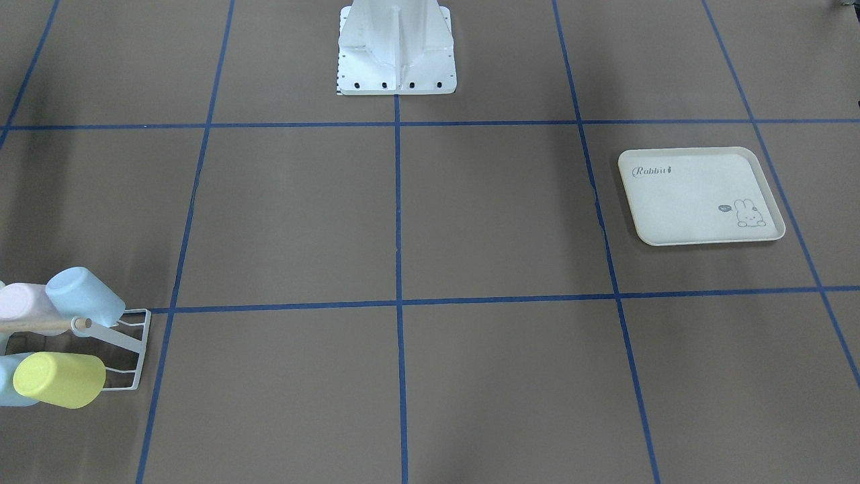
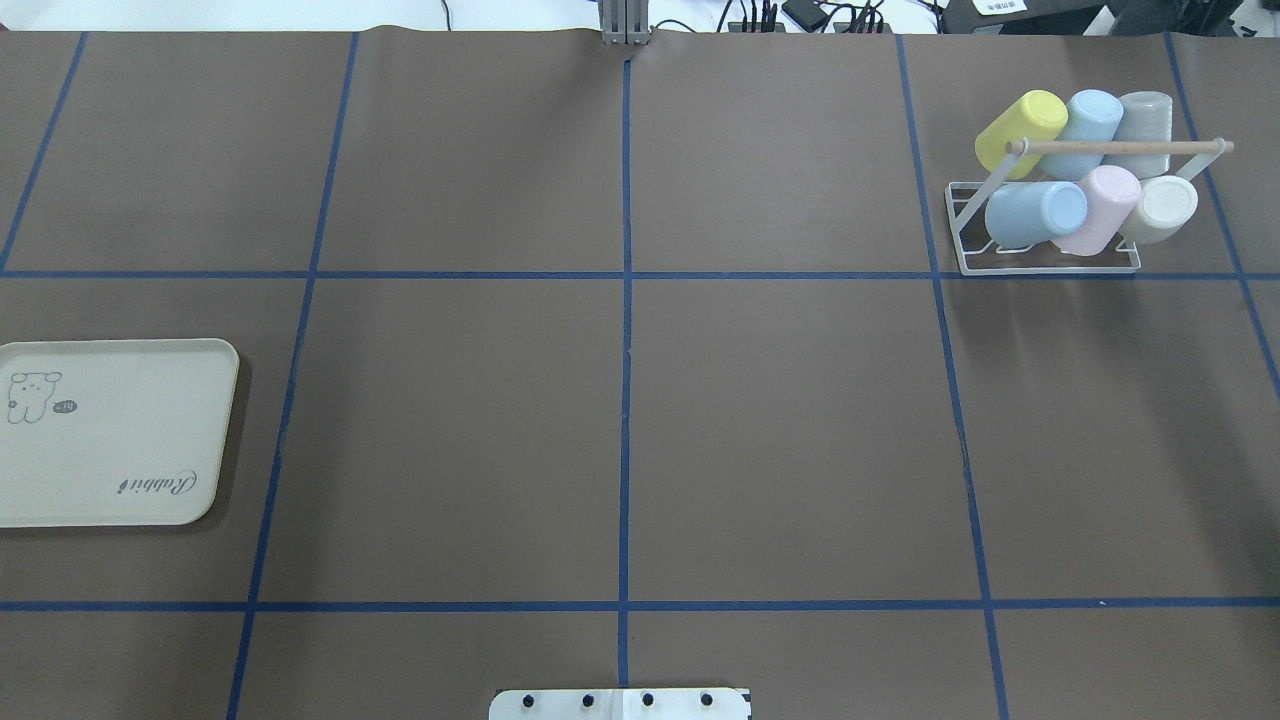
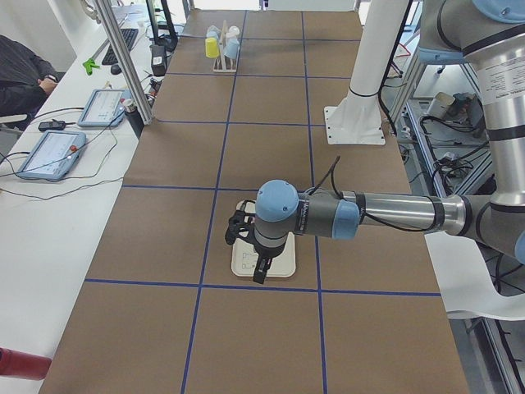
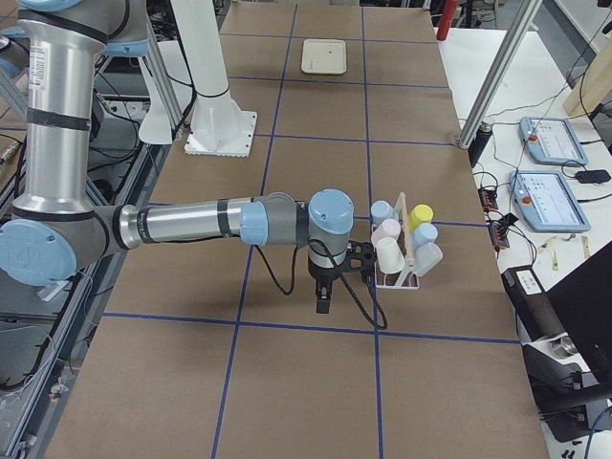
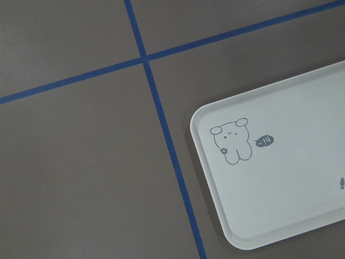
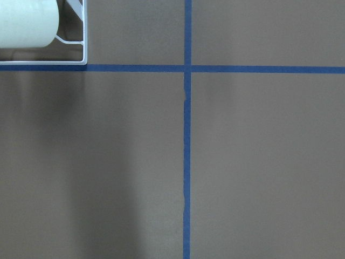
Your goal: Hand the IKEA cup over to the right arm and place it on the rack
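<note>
The overhead view looks forward and down on the table (image 2: pixel 780 420), with the rack (image 2: pixel 1050 269) upper right and the tray (image 2: pixel 120 480) at the left edge; the front-facing view faces it steeply, showing both mirrored. The side views look along the table from opposite ends. The wrist cameras look straight down from close, left on the tray, right on the rack's corner.

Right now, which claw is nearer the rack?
Right. The right claw hangs close beside the rack; the left claw hangs over the tray, far off at the opposite end.
</note>
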`<state>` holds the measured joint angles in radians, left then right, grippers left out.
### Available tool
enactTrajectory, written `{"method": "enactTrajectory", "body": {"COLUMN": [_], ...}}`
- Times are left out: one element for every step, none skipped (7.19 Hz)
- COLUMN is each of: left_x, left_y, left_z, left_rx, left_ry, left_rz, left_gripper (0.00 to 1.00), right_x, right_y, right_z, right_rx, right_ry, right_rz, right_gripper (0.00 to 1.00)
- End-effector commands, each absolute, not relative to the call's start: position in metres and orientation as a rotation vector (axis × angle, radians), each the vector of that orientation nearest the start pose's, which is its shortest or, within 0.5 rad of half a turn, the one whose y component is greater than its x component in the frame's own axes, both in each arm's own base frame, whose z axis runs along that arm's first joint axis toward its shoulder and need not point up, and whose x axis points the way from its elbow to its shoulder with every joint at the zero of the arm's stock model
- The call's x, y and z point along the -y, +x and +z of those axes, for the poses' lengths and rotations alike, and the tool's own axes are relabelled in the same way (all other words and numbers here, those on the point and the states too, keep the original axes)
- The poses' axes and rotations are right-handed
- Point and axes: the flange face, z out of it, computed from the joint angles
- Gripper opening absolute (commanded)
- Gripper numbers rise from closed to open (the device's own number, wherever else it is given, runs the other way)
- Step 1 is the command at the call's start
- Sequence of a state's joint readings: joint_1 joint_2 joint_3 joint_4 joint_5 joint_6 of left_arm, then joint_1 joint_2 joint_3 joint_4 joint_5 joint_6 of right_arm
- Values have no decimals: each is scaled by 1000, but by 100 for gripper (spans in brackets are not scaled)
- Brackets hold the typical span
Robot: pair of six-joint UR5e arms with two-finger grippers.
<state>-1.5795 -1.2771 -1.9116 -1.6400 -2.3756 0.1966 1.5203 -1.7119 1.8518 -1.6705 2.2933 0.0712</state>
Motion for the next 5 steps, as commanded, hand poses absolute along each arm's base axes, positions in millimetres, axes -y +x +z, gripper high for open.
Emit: {"method": "enactTrajectory", "body": {"left_x": [390, 396, 395, 392, 388], "left_y": [-67, -68, -68, -68, -68], "left_z": [591, 589, 589, 594, 603], "left_rx": [-762, -742, -739, -741, -743], "left_ry": [252, 286, 303, 291, 273], "left_rz": [250, 265, 269, 263, 256], "left_gripper": [100, 100, 100, 100, 100], "right_x": [434, 434, 434, 435, 435], "right_y": [44, 44, 42, 42, 41], "right_z": [600, 600, 600, 600, 601], "right_rx": [723, 723, 723, 723, 723], "right_ry": [-8, -7, -8, -9, -11], "right_rz": [2, 0, -3, -4, -5], "right_gripper": [99, 99, 99, 99, 99]}}
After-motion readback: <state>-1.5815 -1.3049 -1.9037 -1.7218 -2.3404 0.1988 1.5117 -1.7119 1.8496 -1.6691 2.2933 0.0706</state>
